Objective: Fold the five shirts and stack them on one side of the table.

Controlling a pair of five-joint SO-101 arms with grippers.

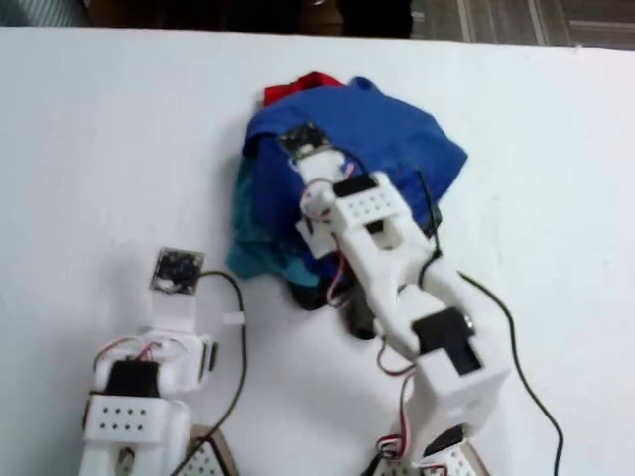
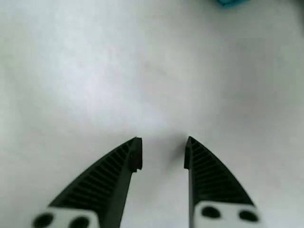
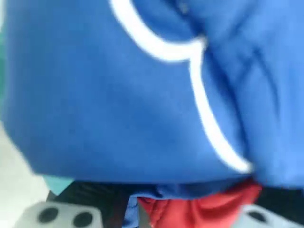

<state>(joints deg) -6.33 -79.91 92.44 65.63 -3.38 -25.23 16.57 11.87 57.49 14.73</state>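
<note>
Hiding part of shirt pile (image 1: 402, 139): right arm (image 1: 369, 220).

Red shirt (image 1: 298, 87), teal shirt (image 1: 256, 233) mostly beneath blue shirt (image 1: 387, 134); its near side behind right arm (image 1: 397, 263)

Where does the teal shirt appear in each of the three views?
High view: teal shirt at the blue shirt's left edge, partly under it.
Left wrist view: a corner far beyond the left gripper.
Right wrist view: a sliver under the blue shirt.
Shared landmark: the white table.

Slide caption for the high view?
Right arm over the blue shirt atop the pile; left gripper open above the table.
</note>
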